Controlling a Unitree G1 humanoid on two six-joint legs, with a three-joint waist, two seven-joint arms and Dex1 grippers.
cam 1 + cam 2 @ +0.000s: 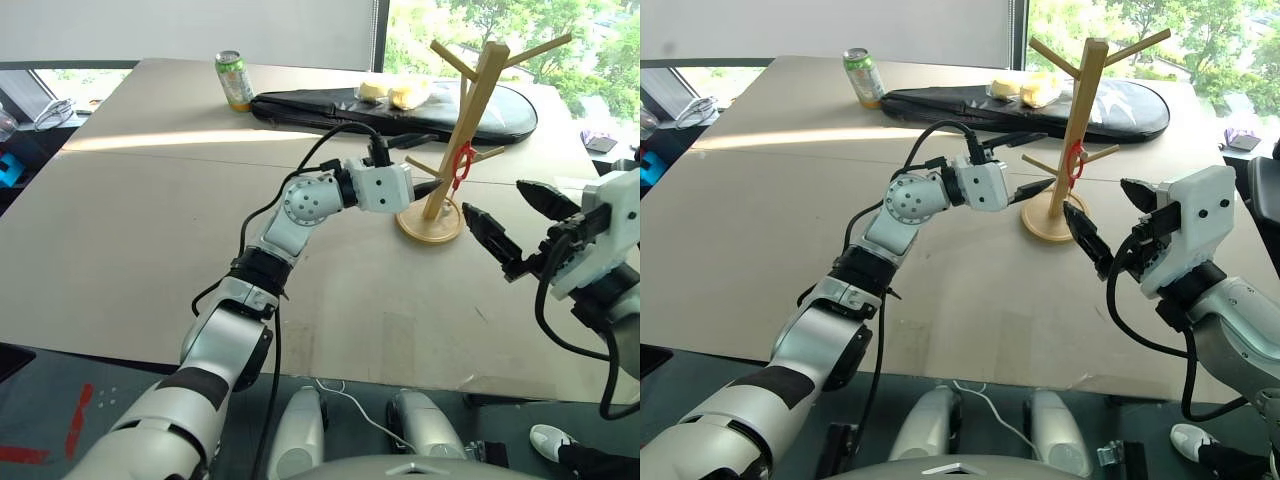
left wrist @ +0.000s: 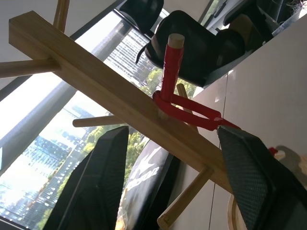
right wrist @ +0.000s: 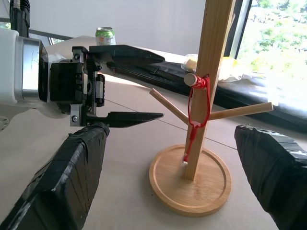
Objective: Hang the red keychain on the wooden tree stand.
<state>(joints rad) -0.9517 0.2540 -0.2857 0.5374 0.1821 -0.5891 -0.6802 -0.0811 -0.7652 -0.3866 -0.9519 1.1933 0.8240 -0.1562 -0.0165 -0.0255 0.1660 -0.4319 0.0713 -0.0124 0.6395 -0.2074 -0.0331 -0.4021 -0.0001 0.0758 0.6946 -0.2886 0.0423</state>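
Both grippers (left gripper (image 3: 125, 84), right gripper (image 1: 510, 225)) gape beside the hung red keychain (image 3: 196, 110).

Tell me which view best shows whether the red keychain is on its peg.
Right wrist view: the red keychain hangs looped over a peg of the wooden tree stand, whole and unobstructed. Left wrist view shows the loop close. Eye views show it small.

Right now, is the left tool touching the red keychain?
Apart. Right wrist view shows the left tool open, clear table between its fingertips and the red keychain, which hangs from a peg of the wooden tree stand.
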